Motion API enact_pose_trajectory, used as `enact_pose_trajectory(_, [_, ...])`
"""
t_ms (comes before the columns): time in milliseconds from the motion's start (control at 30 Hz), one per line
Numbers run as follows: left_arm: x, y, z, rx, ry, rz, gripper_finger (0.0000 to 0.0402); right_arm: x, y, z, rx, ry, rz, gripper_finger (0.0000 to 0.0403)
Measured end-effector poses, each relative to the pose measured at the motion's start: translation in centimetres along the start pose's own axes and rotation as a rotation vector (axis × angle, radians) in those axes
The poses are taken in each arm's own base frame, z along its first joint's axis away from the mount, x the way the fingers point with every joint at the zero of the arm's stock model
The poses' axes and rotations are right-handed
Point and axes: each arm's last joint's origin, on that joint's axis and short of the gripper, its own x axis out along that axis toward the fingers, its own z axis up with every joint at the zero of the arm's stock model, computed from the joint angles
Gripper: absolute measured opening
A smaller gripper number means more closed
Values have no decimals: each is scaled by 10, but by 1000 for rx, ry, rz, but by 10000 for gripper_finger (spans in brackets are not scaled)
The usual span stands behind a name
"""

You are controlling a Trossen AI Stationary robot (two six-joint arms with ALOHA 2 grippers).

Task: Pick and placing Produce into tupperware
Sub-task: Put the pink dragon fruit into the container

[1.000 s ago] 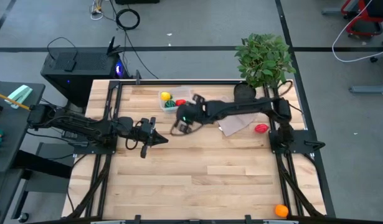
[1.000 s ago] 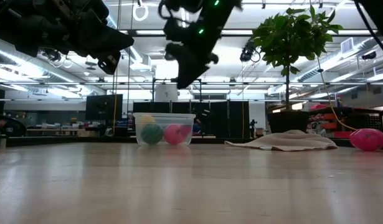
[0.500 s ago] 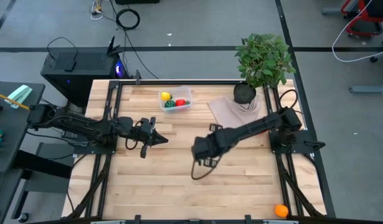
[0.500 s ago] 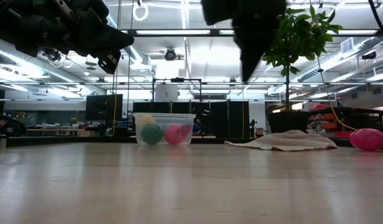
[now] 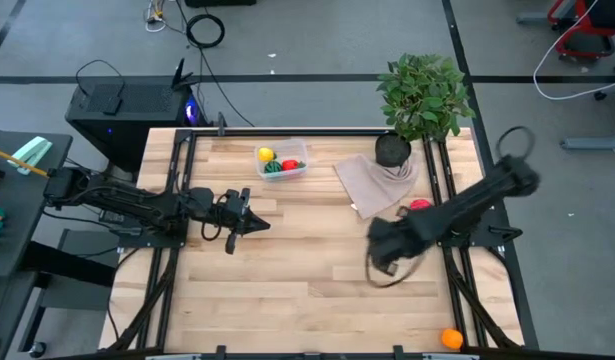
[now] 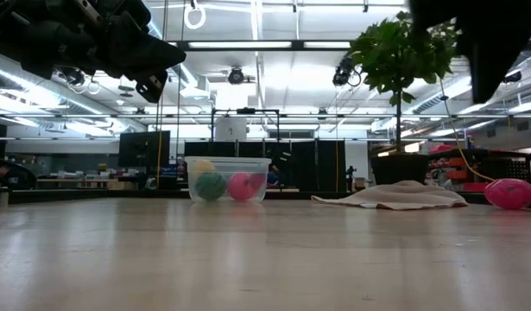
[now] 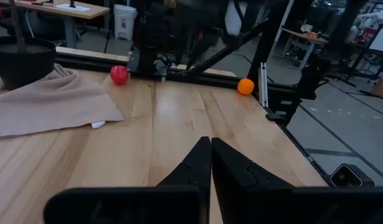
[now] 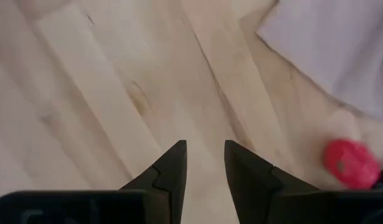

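High view: my left tool (image 5: 255, 223) sits over the left-middle of the counter (image 5: 287, 290), fingers pressed together, holding nothing. My right tool (image 5: 379, 262) hangs over the right-middle of the counter, blurred, so I cannot tell its state from here. The tub (image 5: 280, 160) is near the back edge, left of centre, with a yellow piece (image 5: 265, 154), a green ball (image 5: 273, 167) and a red piece (image 5: 290, 164) inside. A cloth (image 5: 372, 181) lies right of the tub, touching the black pot (image 5: 392, 149) of the plant (image 5: 421, 93). A red fruit (image 5: 419, 205) lies just beside the cloth near the right rail; an orange (image 5: 451, 339) sits at the front right corner. Low view: the tub (image 6: 229, 179) stands on the counter at the back, green ball (image 6: 210, 185) and red piece (image 6: 241, 186) side by side in it, yellow piece (image 6: 202, 166) above. Cloth (image 6: 392, 196) to its right, red fruit (image 6: 509, 193) at far right on the counter. Left wrist view: my left tool (image 7: 210, 163) is closed and empty over bare wood; cloth (image 7: 45, 102), red fruit (image 7: 119, 74) and orange (image 7: 245, 86) lie ahead. Right wrist view: my right tool (image 8: 205, 164) shows a narrow gap between its fingers, nothing in it, above bare counter; the red fruit (image 8: 350, 162) lies off to one side, apart from it, by the cloth's (image 8: 331, 46) edge.
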Motion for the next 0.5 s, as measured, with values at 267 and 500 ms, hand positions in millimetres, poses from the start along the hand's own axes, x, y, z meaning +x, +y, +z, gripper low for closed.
enact_pose_trajectory(267, [0,0,0,1,0,0,15,-24,-58,-64,79,-278,210,114])
enact_pose_trajectory(500, [0,0,0,0,1,1,23,-21,-101,-93,87,-207,125,114])
